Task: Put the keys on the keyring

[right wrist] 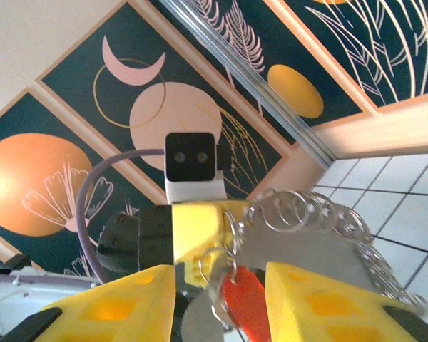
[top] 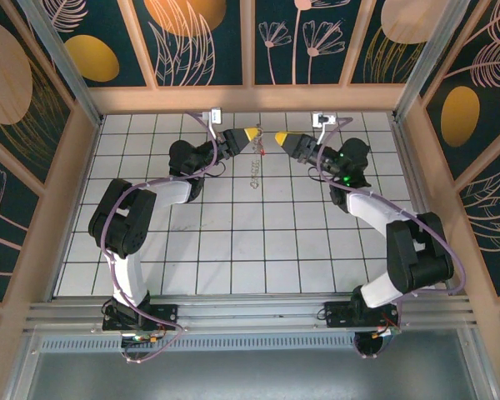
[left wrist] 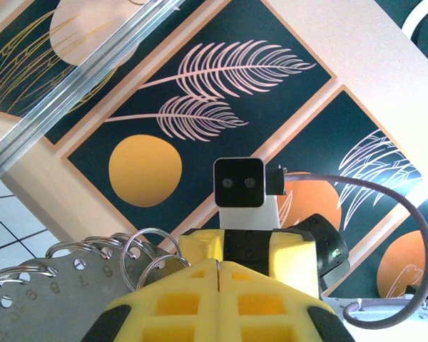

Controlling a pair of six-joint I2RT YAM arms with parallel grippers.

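Observation:
The keyring hangs like a floppy chain between the two grippers above the far middle of the tiled floor. Close up it is a grey metal plate edged with several split rings. My left gripper is shut, its yellow fingertips pinching one thin ring at the seam. My right gripper faces it tip to tip and stands open. The red-headed key dangles from a small ring beyond the right fingertips, touching neither pad. Its blade is hidden.
The white tiled floor is walled by wooden panels with dark leaf patterns. Two white-mounted cameras sit by the grippers with purple cables running along the arms. Both arms arch inward from the near rail.

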